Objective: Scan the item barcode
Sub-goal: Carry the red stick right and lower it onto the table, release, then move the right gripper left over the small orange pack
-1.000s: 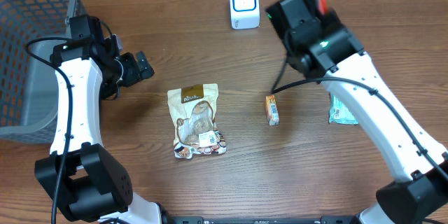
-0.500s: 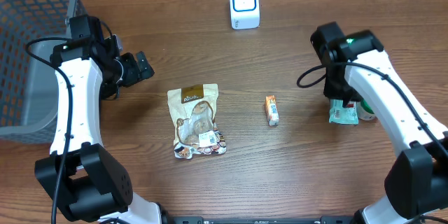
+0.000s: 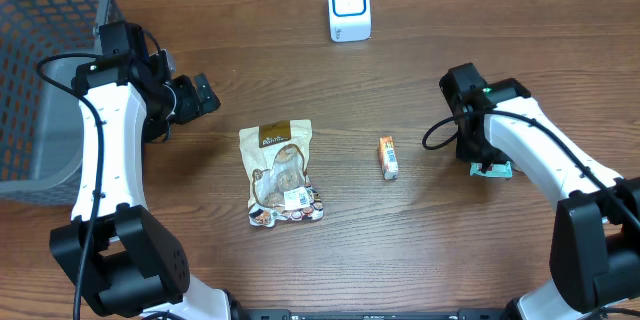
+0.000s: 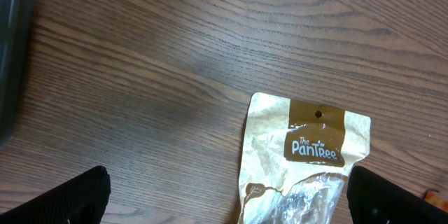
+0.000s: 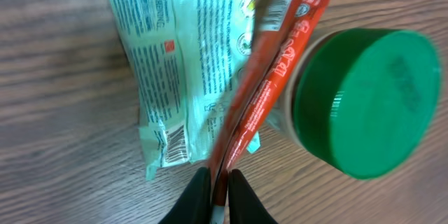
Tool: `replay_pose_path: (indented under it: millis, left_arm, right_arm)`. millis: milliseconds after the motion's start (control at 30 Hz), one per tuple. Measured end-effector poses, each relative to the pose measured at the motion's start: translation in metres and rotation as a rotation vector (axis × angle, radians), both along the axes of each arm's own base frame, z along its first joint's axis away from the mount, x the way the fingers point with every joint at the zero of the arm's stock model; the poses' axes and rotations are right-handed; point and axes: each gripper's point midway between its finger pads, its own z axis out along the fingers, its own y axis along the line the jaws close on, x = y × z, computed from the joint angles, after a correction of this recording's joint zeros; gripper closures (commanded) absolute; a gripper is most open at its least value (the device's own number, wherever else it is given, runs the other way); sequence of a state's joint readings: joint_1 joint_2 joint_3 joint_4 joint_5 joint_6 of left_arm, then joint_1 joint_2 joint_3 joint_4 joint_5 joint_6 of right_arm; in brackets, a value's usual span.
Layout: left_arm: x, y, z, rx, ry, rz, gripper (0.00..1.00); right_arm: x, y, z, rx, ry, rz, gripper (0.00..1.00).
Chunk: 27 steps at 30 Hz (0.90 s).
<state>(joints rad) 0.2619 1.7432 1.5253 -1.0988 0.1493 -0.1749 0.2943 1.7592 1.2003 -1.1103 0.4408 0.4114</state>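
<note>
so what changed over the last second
The right gripper swung from beside the scanner back down to the right side of the table, carrying the red packet it still pinches, now over the pale green packet and the green-lidded jar. The left gripper, open, the brown bag and the small orange box stayed put.
</note>
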Motion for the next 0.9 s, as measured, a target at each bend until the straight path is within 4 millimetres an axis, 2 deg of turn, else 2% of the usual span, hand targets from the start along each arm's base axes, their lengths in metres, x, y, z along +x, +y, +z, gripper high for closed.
replay_pose_path:
  millis: [33, 100, 133, 200, 300, 400, 500, 700, 900]
  left_arm:
    - [0.0, 0.0, 0.0, 0.0, 0.0, 0.0, 0.0]
    - [0.0, 0.0, 0.0, 0.0, 0.0, 0.0, 0.0]
    - [0.0, 0.0, 0.0, 0.0, 0.0, 0.0, 0.0]
    - [0.0, 0.0, 0.0, 0.0, 0.0, 0.0, 0.0]
    - [0.0, 0.0, 0.0, 0.0, 0.0, 0.0, 0.0]
    - [0.0, 0.0, 0.0, 0.0, 0.0, 0.0, 0.0]
    - [0.0, 0.0, 0.0, 0.0, 0.0, 0.0, 0.01]
    - [0.0, 0.0, 0.0, 0.0, 0.0, 0.0, 0.0]
    - [0.0, 0.0, 0.0, 0.0, 0.0, 0.0, 0.0]
  right_arm:
    - [-0.003, -0.001, -0.003, -0.003, 0.012, 0.008, 0.62]
    - [-0.006, -0.002, -0.007, -0.006, 0.026, 0.022, 0.46]
    - [-0.007, -0.002, -0.008, -0.006, 0.028, 0.027, 0.4]
    - [-0.005, 0.0, -0.009, 0.002, 0.027, 0.037, 0.36]
    - [-0.001, 0.007, -0.012, 0.047, 0.015, 0.04, 0.34]
    - [0.003, 0.024, -0.017, 0.145, 0.005, 0.041, 0.34]
    - [0.006, 0.049, -0.022, 0.288, 0.0, 0.045, 0.35]
    - [0.011, 0.107, -0.019, 0.606, 0.003, 0.077, 0.48]
    - [0.007, 0.146, -0.013, 0.734, 0.014, 0.15, 0.51]
